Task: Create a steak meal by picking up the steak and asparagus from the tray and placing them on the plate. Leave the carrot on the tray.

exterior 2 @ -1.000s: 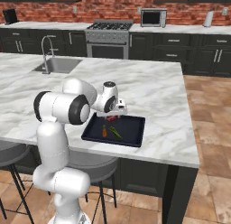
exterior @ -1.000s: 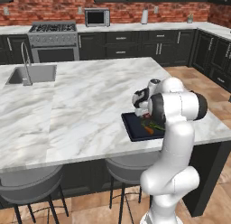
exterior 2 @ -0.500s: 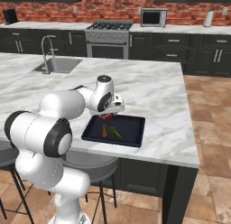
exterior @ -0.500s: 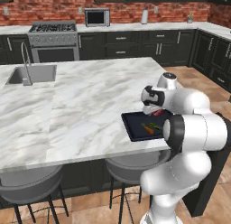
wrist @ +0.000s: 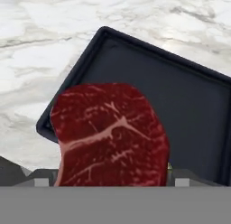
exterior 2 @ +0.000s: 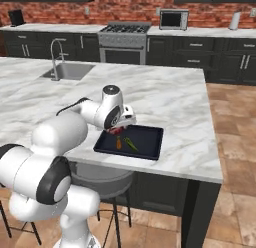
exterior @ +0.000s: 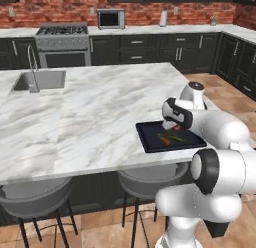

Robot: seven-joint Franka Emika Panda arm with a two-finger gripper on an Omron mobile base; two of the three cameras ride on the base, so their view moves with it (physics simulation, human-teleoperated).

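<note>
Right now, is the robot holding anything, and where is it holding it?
Cannot tell. The end effector straddles the steak at its sides over the tray, but a grip isn't clear.

base cams: rear L/R, share tray (exterior: pixel 150 142) | hand cam: close above steak (wrist: pixel 110 135)

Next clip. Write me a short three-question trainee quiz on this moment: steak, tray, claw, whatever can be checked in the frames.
1. True or false: the steak lies on the marble counter, off the tray.
2. Which two vegetables lie side by side on the tray in the right base view?
A. the carrot and the asparagus
B. a tomato and a pepper
C. two carrots
3. Fill in: the claw stands ____ with the steak between its tips.

Key
1. False: the steak is over the tray's corner.
2. A
3. open, one tip on either side of the steak; whether they touch it cannot be told.
</note>
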